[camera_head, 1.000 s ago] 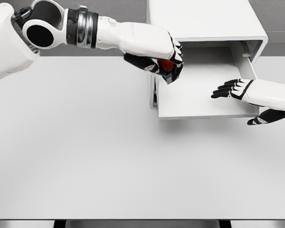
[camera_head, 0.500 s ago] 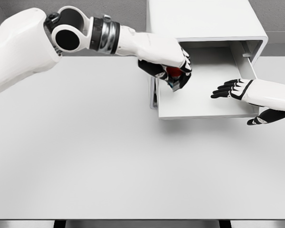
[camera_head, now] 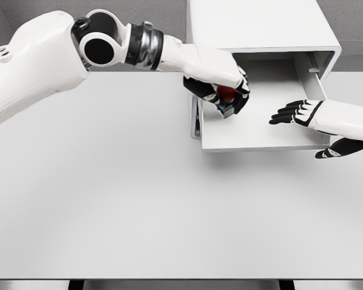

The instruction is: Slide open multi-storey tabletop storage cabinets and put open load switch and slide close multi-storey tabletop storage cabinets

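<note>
I can read no writing on any part. My left hand [camera_head: 221, 90] is closed around the red load switch [camera_head: 225, 93], over the left rear part of the open drawer [camera_head: 254, 136] of the white cabinet [camera_head: 254, 24]. My right hand [camera_head: 317, 121] is spread flat above the drawer's right edge. The table [camera_head: 109, 199] offers wide room.

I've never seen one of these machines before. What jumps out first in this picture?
The big white left arm sweeps across the table from the upper left, its left hand clutching a small red load switch over the pulled-out drawer of a white cabinet. At the right, the right hand hovers with black fingers spread over that drawer's right side.
</note>
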### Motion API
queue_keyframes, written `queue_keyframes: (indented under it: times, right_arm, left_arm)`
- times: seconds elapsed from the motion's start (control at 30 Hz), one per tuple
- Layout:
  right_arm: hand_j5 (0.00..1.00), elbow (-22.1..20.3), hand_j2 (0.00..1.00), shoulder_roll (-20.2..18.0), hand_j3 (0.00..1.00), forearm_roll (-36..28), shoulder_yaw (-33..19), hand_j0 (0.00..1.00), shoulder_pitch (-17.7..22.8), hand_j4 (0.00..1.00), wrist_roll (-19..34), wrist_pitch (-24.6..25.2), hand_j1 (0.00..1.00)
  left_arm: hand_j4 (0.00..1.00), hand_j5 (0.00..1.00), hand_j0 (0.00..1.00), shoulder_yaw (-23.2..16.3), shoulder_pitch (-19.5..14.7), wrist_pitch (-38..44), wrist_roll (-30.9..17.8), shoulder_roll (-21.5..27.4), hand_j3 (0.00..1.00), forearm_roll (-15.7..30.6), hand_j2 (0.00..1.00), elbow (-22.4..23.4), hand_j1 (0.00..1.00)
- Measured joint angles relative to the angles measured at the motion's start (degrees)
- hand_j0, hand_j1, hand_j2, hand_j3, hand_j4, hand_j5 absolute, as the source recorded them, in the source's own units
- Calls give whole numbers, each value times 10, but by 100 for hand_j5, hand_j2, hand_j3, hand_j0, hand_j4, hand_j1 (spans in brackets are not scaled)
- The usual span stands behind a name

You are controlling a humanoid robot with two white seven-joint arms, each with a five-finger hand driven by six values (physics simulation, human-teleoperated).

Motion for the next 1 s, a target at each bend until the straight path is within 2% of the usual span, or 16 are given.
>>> queue_keyframes:
  times: [0.03,0.3,0.4,0.47,0.5,0.53,0.57,0.63,0.7,0.77,0.8,0.83,0.93,1.0]
  right_arm:
    - [100,0,100,0,100,0,0,100,0,100,0,0,100]
    - [100,0,100,0,100,0,0,100,0,100,0,0,100]
    - [100,0,100,0,100,0,1,100,0,100,0,0,100]
    - [100,0,100,0,100,0,1,100,0,100,0,0,100]
    - [100,0,100,0,100,0,1,100,0,100,0,0,100]
    - [100,0,100,1,100,0,1,100,0,100,-1,0,100]
    - [100,0,100,1,100,0,1,100,0,100,-1,0,100]
    - [100,0,100,1,100,0,1,100,0,100,-1,0,100]
    - [100,0,100,2,100,0,1,100,0,100,-1,0,100]
    - [100,0,100,7,100,0,2,100,0,100,-1,0,100]
    - [100,0,100,11,100,0,2,100,0,100,-1,0,100]
    - [100,1,100,14,100,0,3,100,0,100,-1,0,100]
    - [100,3,100,21,100,-1,4,100,-1,100,0,0,100]
    - [100,11,100,28,100,0,3,100,-1,100,2,0,100]
  left_arm:
    - [100,100,100,0,0,0,0,-1,100,0,100,0,100]
    - [100,100,100,14,1,0,10,3,100,4,100,-15,100]
    - [100,100,100,36,2,0,16,31,100,14,100,-72,100]
    - [100,100,100,54,9,0,17,70,100,28,100,-132,100]
    - [100,100,100,65,23,0,18,100,100,37,100,-166,100]
    - [100,100,100,81,49,0,19,137,100,47,100,-200,100]
    - [100,100,100,104,92,1,20,176,100,61,100,-228,100]
    - [100,100,100,176,214,0,24,255,100,77,100,-263,100]
    - [100,100,100,274,338,0,29,332,100,89,100,-280,100]
    - [100,100,100,371,460,0,31,380,100,96,100,-288,100]
    - [100,100,100,403,514,-1,31,393,100,93,100,-290,100]
    - [100,100,100,426,544,-1,31,401,100,95,100,-289,100]
    - [100,100,100,461,569,0,28,409,100,99,100,-278,100]
    - [100,100,100,471,570,0,27,401,100,99,100,-268,100]
